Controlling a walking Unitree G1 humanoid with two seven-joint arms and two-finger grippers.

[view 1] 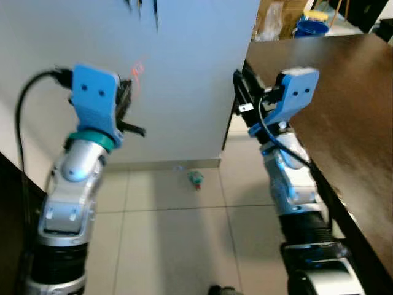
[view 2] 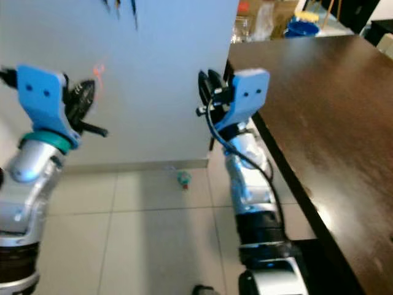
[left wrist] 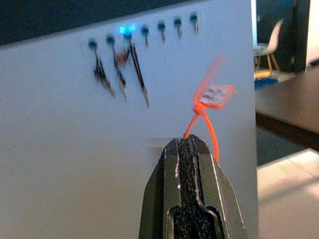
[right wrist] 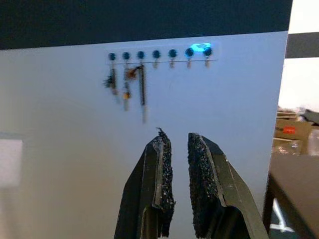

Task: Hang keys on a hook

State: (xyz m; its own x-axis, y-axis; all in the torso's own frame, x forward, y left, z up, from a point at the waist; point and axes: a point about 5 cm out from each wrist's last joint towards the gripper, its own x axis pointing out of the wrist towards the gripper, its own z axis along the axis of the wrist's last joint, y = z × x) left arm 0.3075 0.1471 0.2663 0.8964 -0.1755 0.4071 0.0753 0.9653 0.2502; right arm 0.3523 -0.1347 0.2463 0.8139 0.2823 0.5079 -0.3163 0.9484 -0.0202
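Note:
My left gripper is raised in front of a white wall, shut on an orange key loop with a small tag. The loop sticks out past the fingertips in the left wrist view. A row of blue-knobbed hooks runs high on the wall, still some way ahead. Dark keys hang from the hooks at one end; the other hooks are bare. My right gripper is held up near the wall's corner, open a little, with nothing between its pads.
A dark wooden table runs along my right side, close to the right arm. A small teal object lies on the tiled floor by the wall's skirting. Boxes and a blue container stand beyond the table.

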